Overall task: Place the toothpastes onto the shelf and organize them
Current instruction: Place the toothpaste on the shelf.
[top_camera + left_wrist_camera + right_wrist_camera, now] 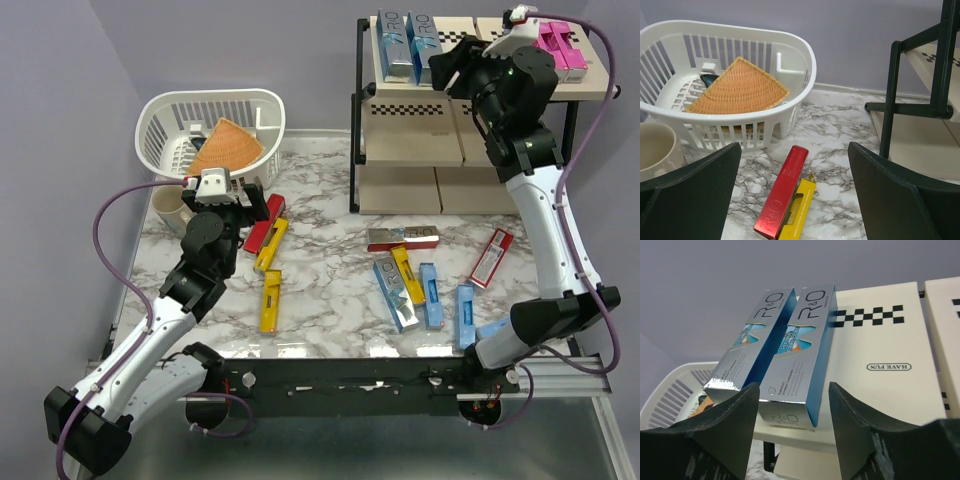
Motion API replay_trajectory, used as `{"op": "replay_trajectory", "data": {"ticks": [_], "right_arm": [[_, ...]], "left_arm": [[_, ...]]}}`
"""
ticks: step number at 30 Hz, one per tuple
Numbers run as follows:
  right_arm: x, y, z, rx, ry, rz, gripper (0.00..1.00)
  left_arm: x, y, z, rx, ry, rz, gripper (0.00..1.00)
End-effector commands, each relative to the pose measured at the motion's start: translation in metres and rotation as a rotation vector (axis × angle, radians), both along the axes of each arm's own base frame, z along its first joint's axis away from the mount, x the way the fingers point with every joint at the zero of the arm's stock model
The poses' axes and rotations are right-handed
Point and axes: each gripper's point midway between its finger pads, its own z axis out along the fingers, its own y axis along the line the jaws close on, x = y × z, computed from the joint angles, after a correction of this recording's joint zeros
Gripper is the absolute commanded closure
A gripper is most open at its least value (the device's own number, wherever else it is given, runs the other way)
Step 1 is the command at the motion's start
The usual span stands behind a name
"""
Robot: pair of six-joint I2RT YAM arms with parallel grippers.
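Right claw [794, 388] spread open, released, at the end of one of two shiny silver-blue toothpaste cartons [796, 347] lying on the black-framed beige checkered shelf [880, 340], top tier, left claw [794, 146] released over a red carton [783, 197] and a yellow carton [799, 209] on the marble table [840, 125].

Shelf [410, 135]: stands upright at your far right.
Top tier: two silver-blue cartons [408, 45] lie flat, slightly apart; pink cartons [562, 48] sit further right.
Table [330, 290]: loose cartons [432, 296] lie scattered flat.

The red toothpaste [783, 197] lies against the yellow toothpaste [800, 206].
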Motion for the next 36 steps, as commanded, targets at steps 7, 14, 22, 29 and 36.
{"op": "replay_trajectory", "data": {"ticks": [7, 14, 22, 29, 36], "right_arm": [[0.028, 0.017, -0.013, 0.112, 0.061, 0.099, 0.4], [0.033, 0.025, -0.016, 0.094, 0.065, 0.15, 0.48], [0.039, 0.034, -0.021, 0.089, 0.082, 0.199, 0.51], [0.034, 0.032, -0.014, 0.09, 0.066, 0.192, 0.5], [-0.006, 0.011, 0.017, 0.042, -0.014, 0.126, 0.34]], "left_arm": [[0.001, -0.004, 0.012, -0.017, -0.024, -0.02, 0.01], [0.001, -0.005, 0.012, -0.017, -0.023, -0.024, 0.01], [0.002, -0.006, 0.011, -0.013, -0.019, -0.026, 0.01], [0.001, -0.006, 0.011, -0.013, -0.02, -0.029, 0.01], [0.0, -0.009, 0.013, -0.022, -0.023, -0.045, 0.01]]}}
